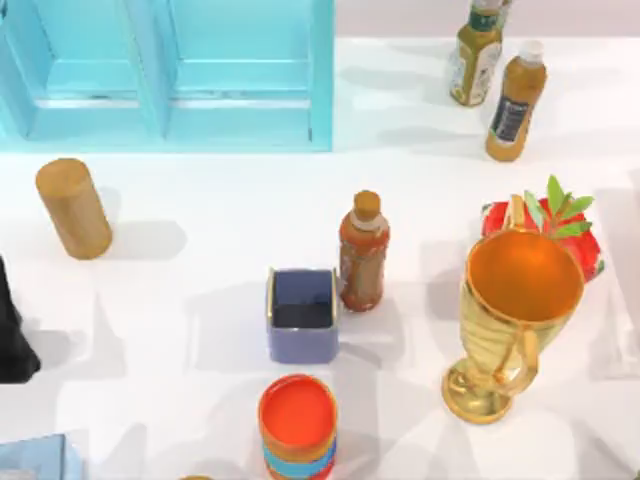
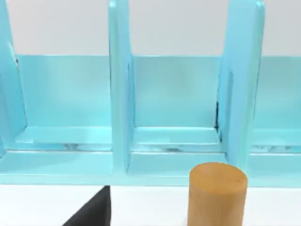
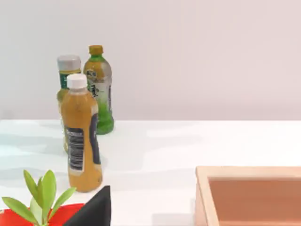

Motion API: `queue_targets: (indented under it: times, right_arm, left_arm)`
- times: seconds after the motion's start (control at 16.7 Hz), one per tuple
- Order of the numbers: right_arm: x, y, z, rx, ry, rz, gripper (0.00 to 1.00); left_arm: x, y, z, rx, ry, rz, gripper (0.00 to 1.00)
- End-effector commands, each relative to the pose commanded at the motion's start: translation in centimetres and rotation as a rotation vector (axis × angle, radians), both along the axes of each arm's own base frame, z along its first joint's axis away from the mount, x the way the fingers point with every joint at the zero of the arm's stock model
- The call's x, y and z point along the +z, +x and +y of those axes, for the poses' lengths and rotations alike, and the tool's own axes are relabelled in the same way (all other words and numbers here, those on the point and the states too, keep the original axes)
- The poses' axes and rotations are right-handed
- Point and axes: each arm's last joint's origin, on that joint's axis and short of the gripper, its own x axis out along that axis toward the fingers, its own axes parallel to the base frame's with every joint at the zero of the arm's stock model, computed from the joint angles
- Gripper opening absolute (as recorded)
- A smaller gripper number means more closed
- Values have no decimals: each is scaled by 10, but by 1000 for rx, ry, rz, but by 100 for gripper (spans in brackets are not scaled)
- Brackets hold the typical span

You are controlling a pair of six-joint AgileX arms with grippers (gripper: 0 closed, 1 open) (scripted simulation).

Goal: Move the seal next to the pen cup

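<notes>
- Left end effector [image 1: 12, 345]: dark shape at the surface's [image 1: 200, 220] left edge; finger state cannot be told.
- Pen cup [image 1: 303, 314]: well right of it, mid-surface, upright, just beside a brown bottle [image 1: 362, 252].
- Wooden cylinder [image 1: 73, 208]: near, beyond it.
- Blue rack [image 1: 165, 70]: farthest.

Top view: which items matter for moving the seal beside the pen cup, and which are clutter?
Job: wooden cylinder, pen cup.
Clutter: brown bottle, gold trophy, strawberry, striped orange-red cup, blue shelf, orange bottle, olive bottle.
</notes>
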Motion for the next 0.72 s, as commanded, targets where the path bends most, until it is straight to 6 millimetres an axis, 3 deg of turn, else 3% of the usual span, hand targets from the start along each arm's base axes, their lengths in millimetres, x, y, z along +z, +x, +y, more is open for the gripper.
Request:
queue_targets:
  times: [0.3, 0.54, 0.72]
  right_arm:
    - [0, 0, 0, 0, 0, 0, 100]
    - [0, 0, 0, 0, 0, 0, 100]
    - [0, 0, 0, 0, 0, 0, 100]
  left_arm:
    - [11, 0, 1, 5, 9, 65, 100]
    - [47, 9, 3, 17, 33, 282, 100]
    - [78, 32, 7, 25, 49, 534, 100]
